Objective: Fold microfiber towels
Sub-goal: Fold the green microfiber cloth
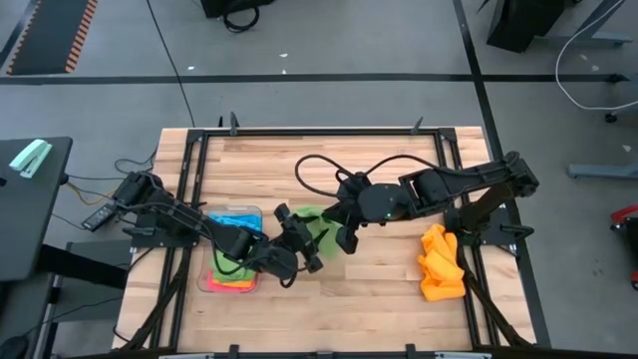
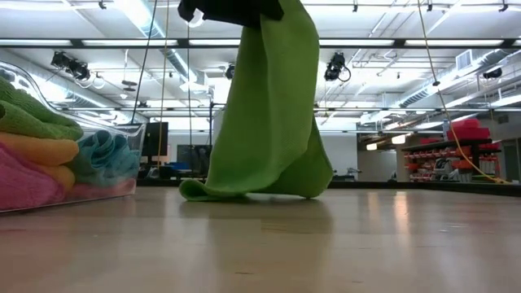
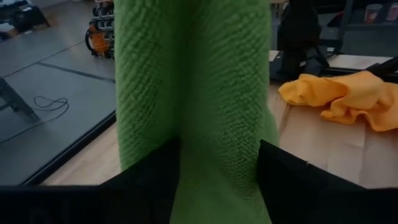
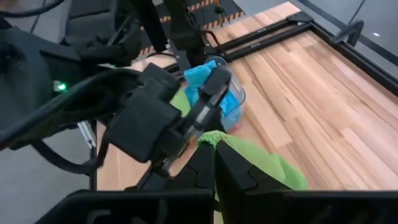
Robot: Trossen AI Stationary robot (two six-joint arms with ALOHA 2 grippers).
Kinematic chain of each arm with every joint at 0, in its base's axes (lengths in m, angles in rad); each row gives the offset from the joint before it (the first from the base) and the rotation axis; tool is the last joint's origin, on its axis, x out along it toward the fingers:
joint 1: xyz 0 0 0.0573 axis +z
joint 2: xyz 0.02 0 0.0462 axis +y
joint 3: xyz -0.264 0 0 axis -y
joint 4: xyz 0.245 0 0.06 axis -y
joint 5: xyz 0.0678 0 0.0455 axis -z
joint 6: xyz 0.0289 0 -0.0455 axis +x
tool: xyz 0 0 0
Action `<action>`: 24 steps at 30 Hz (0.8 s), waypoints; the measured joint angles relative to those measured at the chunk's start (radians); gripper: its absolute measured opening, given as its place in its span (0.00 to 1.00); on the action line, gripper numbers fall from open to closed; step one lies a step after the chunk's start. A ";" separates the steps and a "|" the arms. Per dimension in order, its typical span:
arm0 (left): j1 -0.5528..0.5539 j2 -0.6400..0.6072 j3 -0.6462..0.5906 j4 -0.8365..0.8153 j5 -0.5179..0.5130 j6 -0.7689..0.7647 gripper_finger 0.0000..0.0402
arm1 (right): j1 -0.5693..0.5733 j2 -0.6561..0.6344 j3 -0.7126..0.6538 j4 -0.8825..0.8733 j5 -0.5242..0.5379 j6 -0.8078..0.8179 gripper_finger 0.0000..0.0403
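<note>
Inventory, approx:
- green microfiber towel, hanging (image 2: 269, 122): 1
- loose orange microfiber towels, heaped (image 1: 441, 263): 1 pile, qty unclear
- clear plastic tray (image 2: 122, 155) w/ folded towels (green, orange, pink, blue): 1
- dark robot arms: 2

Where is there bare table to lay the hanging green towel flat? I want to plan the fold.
Bare wood lies between the hanging green microfiber towel and the crumpled orange towel pile, and along the table's near edge. It is crowded around the clear plastic tray of folded towels, where the left gripper and right gripper meet at the green towel.
</note>
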 joint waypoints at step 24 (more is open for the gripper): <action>-0.137 -0.012 0.001 -0.275 0.396 -0.103 0.04 | 0.134 -0.011 -0.220 -0.311 -0.172 -0.233 0.01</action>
